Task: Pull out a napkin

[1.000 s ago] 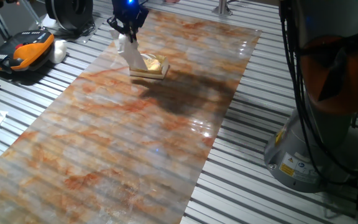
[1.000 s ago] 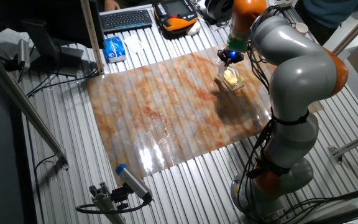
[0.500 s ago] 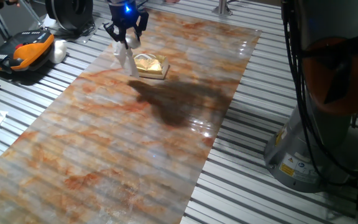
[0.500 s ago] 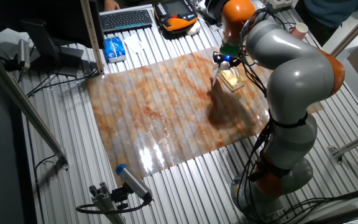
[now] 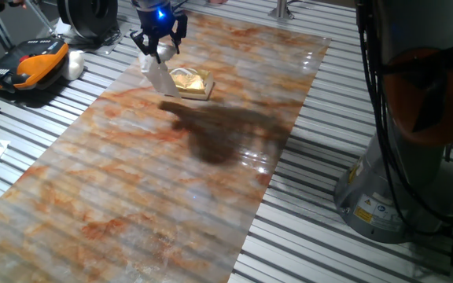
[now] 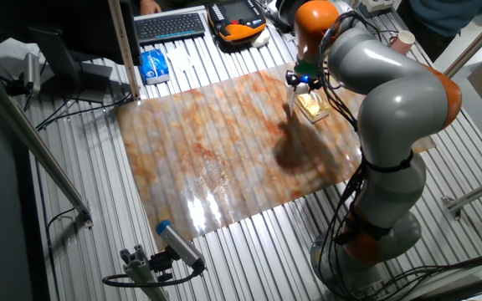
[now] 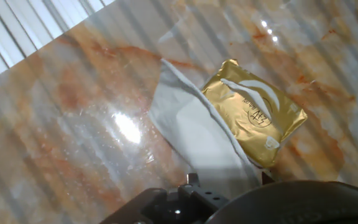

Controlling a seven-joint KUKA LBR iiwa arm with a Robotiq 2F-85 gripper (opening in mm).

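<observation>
My gripper (image 5: pixel 157 53) hangs over the far left part of the marbled mat (image 5: pixel 171 181), just left of the gold napkin box (image 5: pixel 190 82). It is part open at the top of a white napkin (image 5: pixel 160 78), which hangs down from the fingers to the mat beside the box. In the hand view the napkin (image 7: pixel 194 130) runs from the fingers at the bottom edge out along the left side of the gold box (image 7: pixel 255 112); I cannot tell whether its far end still touches the box. In the other fixed view the gripper (image 6: pixel 299 81) is beside the box (image 6: pixel 311 104).
An orange and black pendant (image 5: pixel 26 64) lies on the slatted table left of the mat. A keyboard (image 6: pixel 170 25), a blue packet (image 6: pixel 151 65) and a paper cup (image 6: pixel 404 38) stand behind it. The arm's base (image 5: pixel 392 189) stands to the right.
My gripper has barely moved, but it has opened partway beside the gold box. The napkin still hangs beside the box.
</observation>
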